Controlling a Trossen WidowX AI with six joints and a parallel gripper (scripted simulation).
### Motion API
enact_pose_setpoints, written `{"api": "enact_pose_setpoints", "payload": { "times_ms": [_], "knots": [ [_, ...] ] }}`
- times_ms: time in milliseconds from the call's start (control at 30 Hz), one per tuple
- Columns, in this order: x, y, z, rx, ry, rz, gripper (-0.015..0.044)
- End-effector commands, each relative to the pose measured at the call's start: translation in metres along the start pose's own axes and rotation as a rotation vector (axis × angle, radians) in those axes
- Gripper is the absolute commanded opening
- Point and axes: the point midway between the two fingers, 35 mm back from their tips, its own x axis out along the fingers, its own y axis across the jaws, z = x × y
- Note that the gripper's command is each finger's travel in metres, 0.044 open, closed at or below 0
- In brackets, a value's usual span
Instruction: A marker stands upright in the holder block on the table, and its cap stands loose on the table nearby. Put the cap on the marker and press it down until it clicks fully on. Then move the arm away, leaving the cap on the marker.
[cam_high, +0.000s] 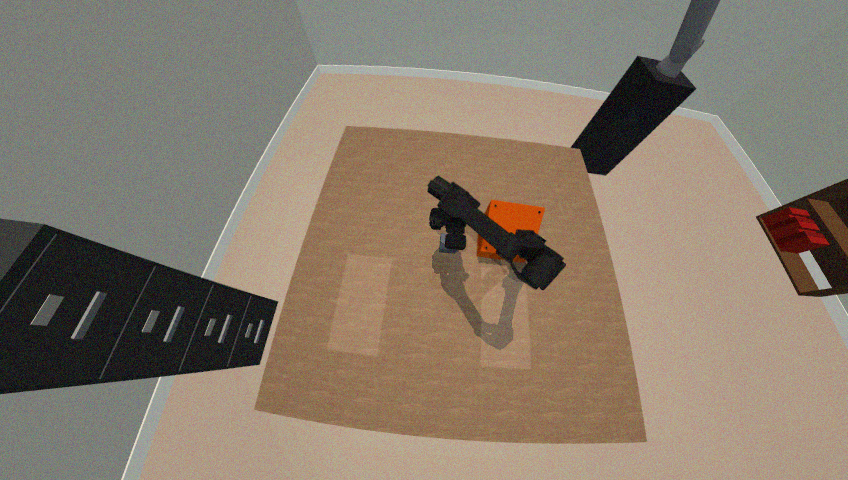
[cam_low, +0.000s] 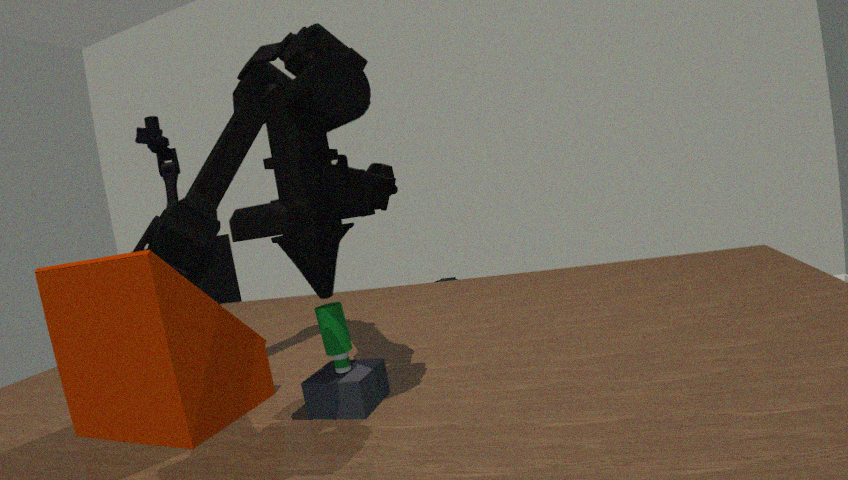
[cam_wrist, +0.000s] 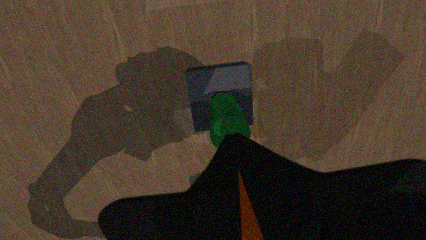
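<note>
Wood table (cam_low: 595, 356), grey wall behind. Orange box (cam_low: 136, 350) beside arm. Gripper (cam_low: 323, 291) pinched fully shut, empty, tip poised just above cap. Grey holder (cam_low: 345, 389) keeps marker (cam_low: 342, 362) upright. Green cap (cam_low: 333, 330) sits on marker, tilted, white band below showing: likely not clicked. Cap light, rigid, slick; push flat top straight down, not sideways.

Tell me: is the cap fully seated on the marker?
Not yet. The cap sits tilted on the marker, pale barrel showing below; the shut end effector is right above.
</note>
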Motion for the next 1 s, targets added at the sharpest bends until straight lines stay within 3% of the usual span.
{"api": "enact_pose_setpoints", "payload": {
  "times_ms": [0,567,800,967],
  "knots": [
    [0.007,0.000,-0.001,0.006,0.000,0.004,0.0000],
    [0.011,0.000,0.002,-0.003,-0.006,-0.003,0.0000],
    [-0.074,-0.001,0.002,0.000,-0.004,-0.005,0.0000],
    [-0.076,-0.001,0.001,0.000,-0.004,-0.005,0.0000]
  ]
}}
